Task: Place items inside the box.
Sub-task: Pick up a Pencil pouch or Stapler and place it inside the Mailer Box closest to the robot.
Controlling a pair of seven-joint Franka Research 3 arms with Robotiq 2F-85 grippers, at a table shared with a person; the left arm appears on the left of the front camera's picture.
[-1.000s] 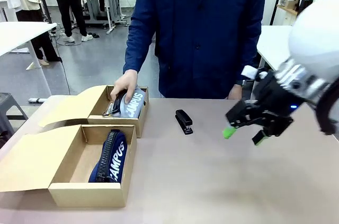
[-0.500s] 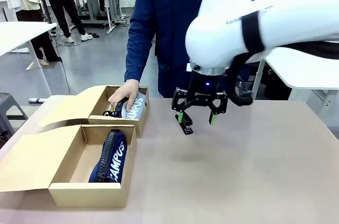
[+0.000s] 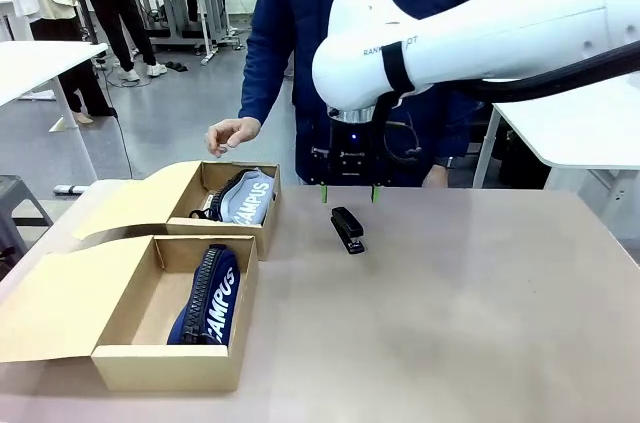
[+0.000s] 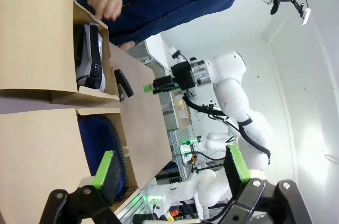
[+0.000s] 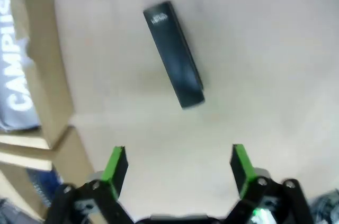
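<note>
The small black stapler [image 3: 347,229] [image 5: 175,54] lies on the table, right of the far box. My right gripper [image 3: 348,192] [image 5: 179,163] hovers open just behind and above it, fingers pointing down, nothing between them. The navy "CAMPUS" pouch [image 3: 210,295] [image 4: 100,134] lies in the near cardboard box [image 3: 130,368]. A grey pouch [image 3: 248,195] [image 5: 16,91], also lettered "CAMPUS", rests in the far box [image 3: 262,233]. The yellow utility knife is hidden. My left gripper [image 4: 170,166] is open and empty, off to the boxes' side.
The person stands at the far edge, one hand [image 3: 232,133] raised above the far box. Both boxes have lids [image 3: 45,308] folded open to the left. The tabletop [image 3: 460,323] is bare to the right of the stapler.
My right arm swung in from the right and now hangs over the stapler, still open. The person's hand has lifted out of the far box, leaving the grey pouch inside.
</note>
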